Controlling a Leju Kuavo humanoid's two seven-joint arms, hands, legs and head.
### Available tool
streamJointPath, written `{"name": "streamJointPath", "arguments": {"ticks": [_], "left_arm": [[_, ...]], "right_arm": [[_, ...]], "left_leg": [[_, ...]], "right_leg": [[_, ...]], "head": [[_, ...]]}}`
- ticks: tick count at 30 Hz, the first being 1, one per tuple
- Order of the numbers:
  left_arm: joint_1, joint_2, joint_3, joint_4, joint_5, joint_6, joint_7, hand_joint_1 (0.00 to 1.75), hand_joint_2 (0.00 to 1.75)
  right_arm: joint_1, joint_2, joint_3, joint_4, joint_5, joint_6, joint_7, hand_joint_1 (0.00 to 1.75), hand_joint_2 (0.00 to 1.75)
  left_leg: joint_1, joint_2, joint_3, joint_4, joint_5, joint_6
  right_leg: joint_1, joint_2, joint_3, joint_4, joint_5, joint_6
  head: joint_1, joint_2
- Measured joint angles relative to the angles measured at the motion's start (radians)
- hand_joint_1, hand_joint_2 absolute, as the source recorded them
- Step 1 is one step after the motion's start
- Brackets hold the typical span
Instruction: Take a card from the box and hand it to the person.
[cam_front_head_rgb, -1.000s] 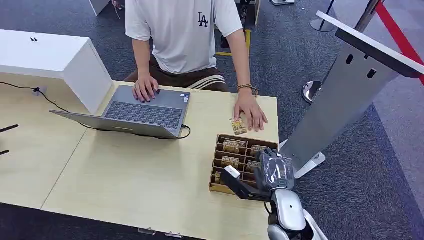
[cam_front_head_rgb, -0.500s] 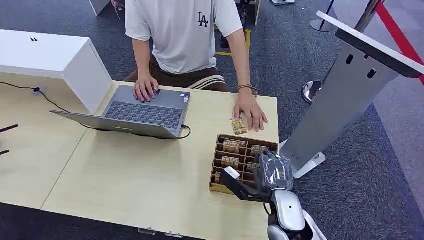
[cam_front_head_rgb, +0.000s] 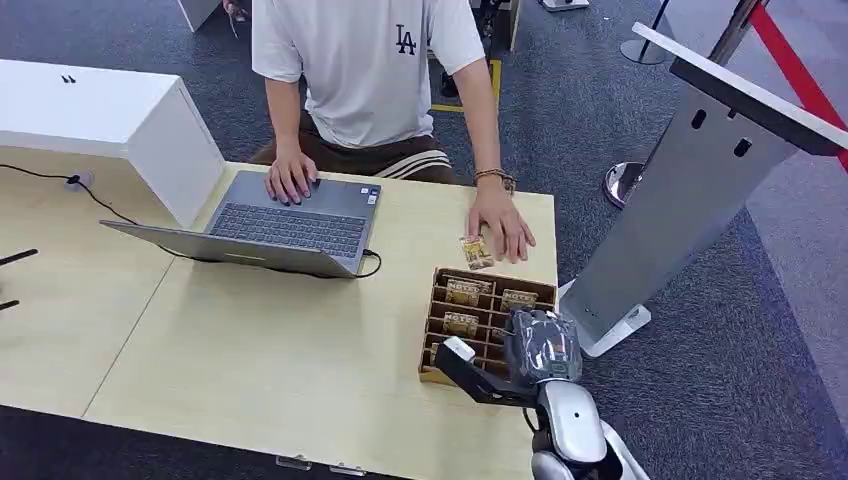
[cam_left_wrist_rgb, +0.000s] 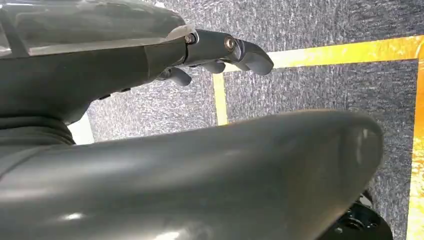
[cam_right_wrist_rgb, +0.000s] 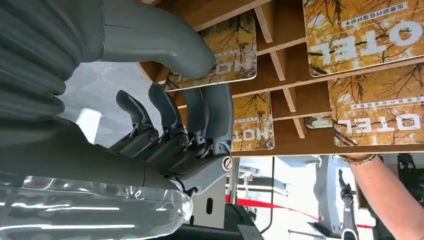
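The brown divided box (cam_front_head_rgb: 431, 322) sits at the table's near right corner and holds several yellow cards (cam_front_head_rgb: 468, 292). My right hand (cam_front_head_rgb: 543, 346) hangs low over the box's near right slots. In the right wrist view its thumb (cam_right_wrist_rgb: 165, 42) lies on the face of one yellow card (cam_right_wrist_rgb: 237, 47), and the dark fingers (cam_right_wrist_rgb: 215, 117) curl up against that card's edge, so it is pinched while standing in its slot. One more card (cam_front_head_rgb: 477, 252) lies on the table by the person's hand (cam_front_head_rgb: 503, 228). My left hand (cam_left_wrist_rgb: 150, 55) hangs over the carpet and holds nothing.
A person in a white shirt (cam_front_head_rgb: 365, 65) sits across the table, one hand on an open laptop (cam_front_head_rgb: 285, 225). A white cabinet (cam_front_head_rgb: 100, 115) stands at the back left. A grey slanted stand (cam_front_head_rgb: 690, 190) rises just right of the table.
My right hand has sunk a little and drawn slightly back toward me over the box. The person and the laptop have not moved.
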Motion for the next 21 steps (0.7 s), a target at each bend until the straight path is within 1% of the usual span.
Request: {"name": "streamJointPath", "arguments": {"ticks": [3, 4, 7, 16, 21], "left_arm": [[0.0, 0.0, 0.0, 0.0, 0.0, -0.002, 0.0, 0.0, 0.0], [0.0, 0.0, 0.0, 0.0, -0.002, -0.009, -0.001, 0.0, 1.75], [0.0, 0.003, -0.006, 0.0, -0.013, -0.027, -0.015, 0.0, 1.75], [-0.001, 0.013, -0.018, 0.0, -0.017, -0.027, -0.007, 0.0, 1.75], [0.0, 0.014, -0.018, 0.0, -0.011, -0.011, -0.007, 0.0, 1.75]], "right_arm": [[0.0, 0.0, 0.002, 0.0, 0.0, 0.0, 0.0, 1.48, 1.75], [0.0, 0.0, 0.002, 0.0, 0.0, 0.0, 0.0, 1.52, 1.75], [0.0, 0.0, 0.003, 0.0, -0.003, -0.001, 0.0, 1.5, 1.75], [-0.001, 0.0, 0.004, -0.002, -0.004, -0.001, 0.003, 1.5, 1.75], [-0.003, -0.006, -0.003, -0.035, -0.003, -0.002, 0.011, 1.5, 1.75]], "left_leg": [[0.0, 0.0, 0.0, 0.0, 0.0, 0.0], [0.0, 0.0, 0.0, 0.0, 0.0, 0.0], [0.0, 0.0, 0.0, 0.0, 0.0, 0.0], [0.0, 0.0, 0.0, 0.0, 0.0, 0.0], [0.0, 0.0, 0.0, 0.0, 0.0, 0.0]], "right_leg": [[0.0, 0.0, 0.0, 0.0, 0.0, 0.0], [0.0, 0.0, 0.0, 0.0, 0.0, 0.0], [0.0, 0.0, 0.0, 0.0, 0.0, 0.0], [0.0, 0.0, 0.0, 0.0, 0.0, 0.0], [0.0, 0.0, 0.0, 0.0, 0.0, 0.0]], "head": [[0.0, 0.0], [0.0, 0.0], [0.0, 0.0], [0.0, 0.0], [0.0, 0.0]]}}
